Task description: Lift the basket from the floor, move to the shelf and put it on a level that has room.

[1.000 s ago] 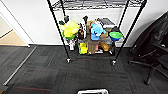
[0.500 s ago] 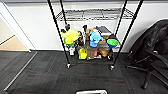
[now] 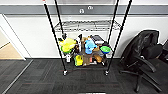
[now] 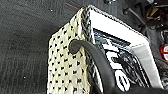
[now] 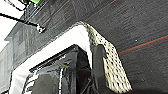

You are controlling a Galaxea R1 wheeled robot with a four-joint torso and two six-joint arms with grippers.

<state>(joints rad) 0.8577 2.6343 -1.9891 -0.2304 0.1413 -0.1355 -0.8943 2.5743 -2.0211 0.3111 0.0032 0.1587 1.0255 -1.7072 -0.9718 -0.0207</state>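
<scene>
The cream-white woven basket with its black inside and white marks is close up in the left wrist view, above the dark grey carpet floor. My left gripper is shut over its rim, one dark finger on the outer wall. The right wrist view has the basket too, with my right gripper shut on the opposite rim. A pale sliver of the basket lies at the head view's lower edge. Ahead stands the black wire shelf; its middle level is bare.
The shelf's low tier holds colourful toys. A black office chair stands right of the shelf. A white wall runs behind. Tan wooden flooring begins at the far left. Carpet floor lies between me and the shelf.
The whole head picture has shifted: the shelf now sits lower in it, with more wall showing. The chair has come further into view.
</scene>
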